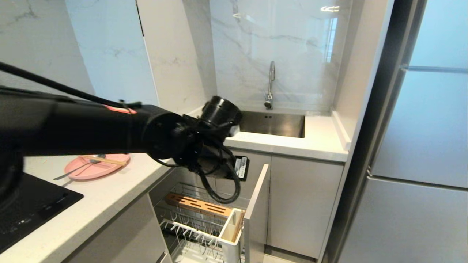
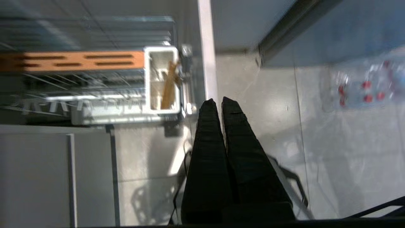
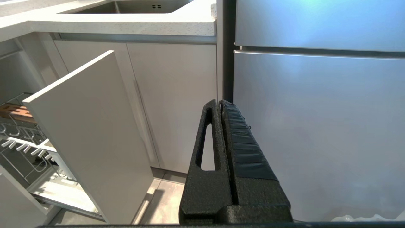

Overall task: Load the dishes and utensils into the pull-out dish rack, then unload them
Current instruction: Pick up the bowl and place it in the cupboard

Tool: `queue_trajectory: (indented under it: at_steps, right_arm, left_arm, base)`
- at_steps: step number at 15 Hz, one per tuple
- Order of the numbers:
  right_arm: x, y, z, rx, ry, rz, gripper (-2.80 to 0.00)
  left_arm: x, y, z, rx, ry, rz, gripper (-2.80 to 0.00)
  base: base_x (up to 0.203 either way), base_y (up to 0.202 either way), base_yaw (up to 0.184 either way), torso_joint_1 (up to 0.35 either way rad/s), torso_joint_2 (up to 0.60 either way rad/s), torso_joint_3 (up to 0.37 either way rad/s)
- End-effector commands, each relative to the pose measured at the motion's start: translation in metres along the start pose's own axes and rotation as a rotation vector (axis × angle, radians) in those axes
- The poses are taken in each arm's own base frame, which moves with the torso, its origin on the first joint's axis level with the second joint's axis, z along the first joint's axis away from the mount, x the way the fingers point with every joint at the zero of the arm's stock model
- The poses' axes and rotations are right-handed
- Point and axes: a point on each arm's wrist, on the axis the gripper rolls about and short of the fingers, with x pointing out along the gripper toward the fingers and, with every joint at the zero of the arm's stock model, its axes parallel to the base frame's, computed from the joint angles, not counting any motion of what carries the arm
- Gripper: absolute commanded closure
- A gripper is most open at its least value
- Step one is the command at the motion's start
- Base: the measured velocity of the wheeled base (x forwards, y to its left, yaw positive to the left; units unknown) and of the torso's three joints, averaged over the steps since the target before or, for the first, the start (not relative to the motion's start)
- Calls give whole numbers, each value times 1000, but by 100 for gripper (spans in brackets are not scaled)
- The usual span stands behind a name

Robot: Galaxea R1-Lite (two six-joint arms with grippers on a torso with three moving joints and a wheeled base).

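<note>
Above the pull-out dish rack (image 1: 204,223), the left tool (image 2: 218,103) hangs pressed shut with nothing between its fingers, just past the rack's tall front panel (image 1: 256,197) and over the floor. The white caddy (image 2: 163,79) lies close beside its tips, and one pair of chopsticks (image 2: 169,85) already leans in it.

What is left to load sits the other way. The pink plate (image 1: 95,167) rests on the table (image 1: 109,197), to the robot's left of the rack and beside the black cooktop (image 1: 33,208). Another pair of chopsticks (image 1: 106,160) lies across it, and the grey spoon (image 1: 75,171) points out over its rim toward the cooktop. Both lie nearly flat and run more nearly along the arm, so I judge the left tool must swing back over the table and open before it can take either.

The right tool (image 3: 221,106) is closed and empty, low beside the fridge (image 3: 316,126), far from the plate; the left arm is clearly nearer.
</note>
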Motion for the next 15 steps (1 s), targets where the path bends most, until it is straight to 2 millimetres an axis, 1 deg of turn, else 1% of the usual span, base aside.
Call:
queue_trajectory:
  at_steps: [1,3,5,6,8,9,10,12,13,14,15]
  right_arm:
    - [0,0,0,0,2,0,0]
    - [0,0,0,0,2,1,0]
    - [0,0,0,0,2,0,0]
    - [0,0,0,0,2,0,0]
    - [0,0,0,0,2,0,0]
    - [0,0,0,0,2,0,0]
    - [0,0,0,0,2,1,0]
    - [0,0,0,0,2,0,0]
    - [0,0,0,0,2,0,0]
    - [0,0,0,0,2,0,0]
    - [0,0,0,0,2,0,0]
  left_arm:
    - [-70,12,5,-35,-143,-14,0]
    - [-127,28,-3,-74,-269,21,0]
    - [-186,48,-19,-113,-407,54,0]
    - [-210,60,-30,-122,-465,80,0]
    - [-261,88,-60,-135,-596,166,0]
    - [-282,97,-79,-136,-647,195,0]
    - [-301,101,-102,-132,-688,207,0]
    - [-329,100,-154,-98,-743,195,0]
    - [-336,97,-183,-69,-767,191,0]
    - [-338,93,-210,-36,-795,195,0]
    - [-334,89,-235,-2,-817,212,0]
  base:
    - [0,0,0,0,0,0]
    - [0,0,0,0,0,0]
    - [0,0,0,0,0,0]
    - [0,0,0,0,0,0]
    - [0,0,0,0,0,0]
    - [0,0,0,0,0,0]
    - [0,0,0,0,0,0]
    - [0,0,0,0,0,0]
    - [0,0,0,0,0,0]
    - [0,0,0,0,0,0]
    - [0,0,0,0,0,0]
